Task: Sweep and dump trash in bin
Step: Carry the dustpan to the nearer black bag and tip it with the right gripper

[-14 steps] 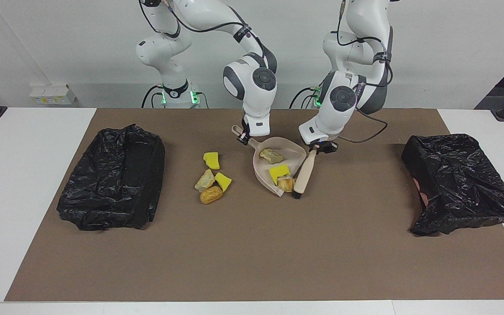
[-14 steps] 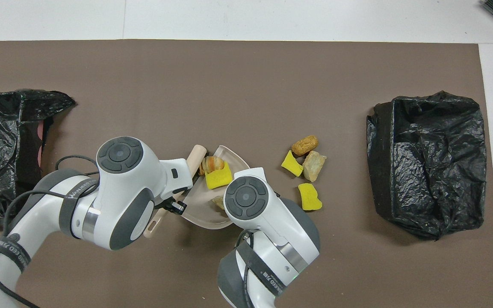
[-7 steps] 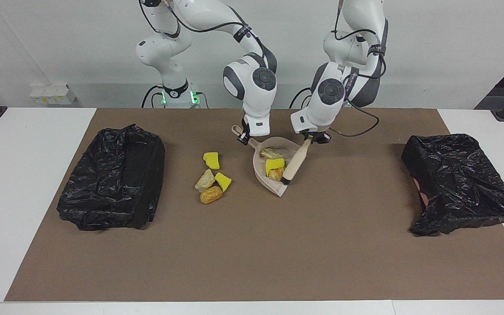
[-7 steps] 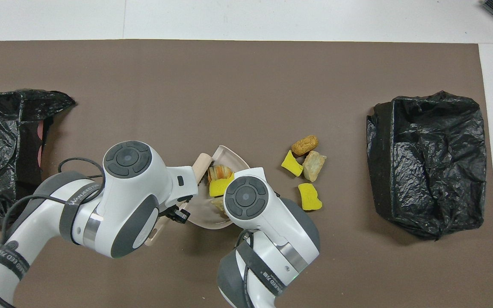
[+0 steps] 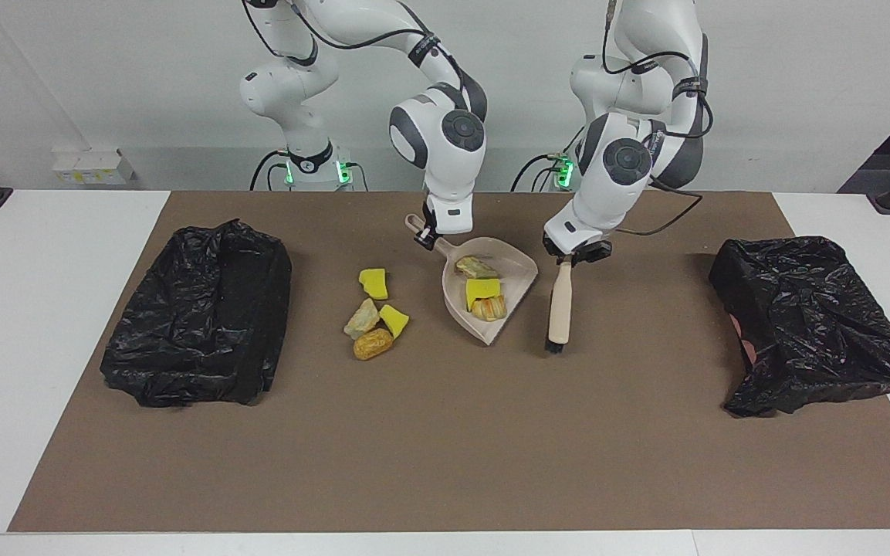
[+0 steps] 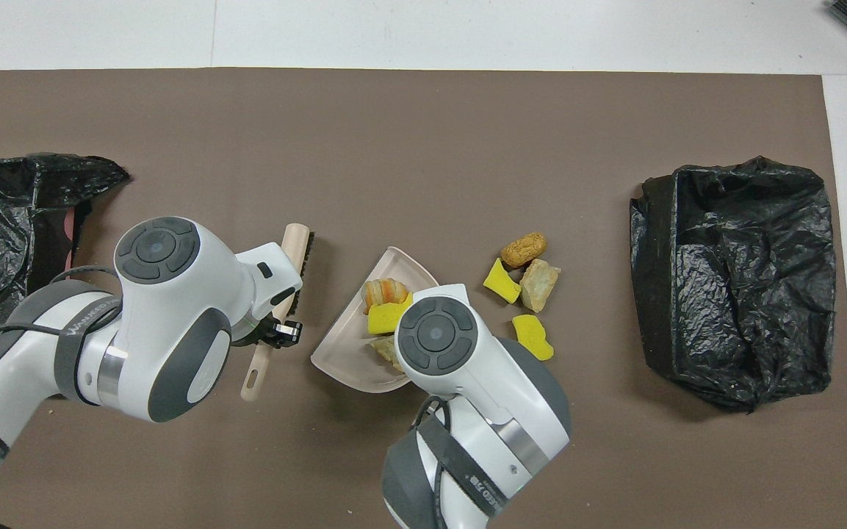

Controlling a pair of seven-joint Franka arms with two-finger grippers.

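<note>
Right gripper [image 5: 431, 238] clamped on the dustpan [image 5: 488, 300] handle, upper centre of the facing view; pan looks tipped, open lip low toward the frame bottom. Left gripper [image 5: 574, 255] clamped on the brush [image 5: 560, 306] handle, brush hanging just beside the pan toward frame right.

Trash: 3 scraps in the pan [image 5: 482, 289], 4 scraps on the mat [image 5: 375, 313] left of centre, beside the pan.

Risks: the orange chunk sits near the lip, so any tilt or jerk on the way to a bin [image 5: 197, 336] could spill it. If the pan lip lifts off the brown mat [image 5: 445, 432], the next sweep pushes scraps under it. The brush must cross over the pan to reach the 4 loose ones, so the arms could clash.

Versus 1 s ago: brush has pulled out of the pan mouth to its side, the orange chunk and yellow wedge sit deeper in, pan is lifted a bit. The 4 loose scraps are unmoved.
</note>
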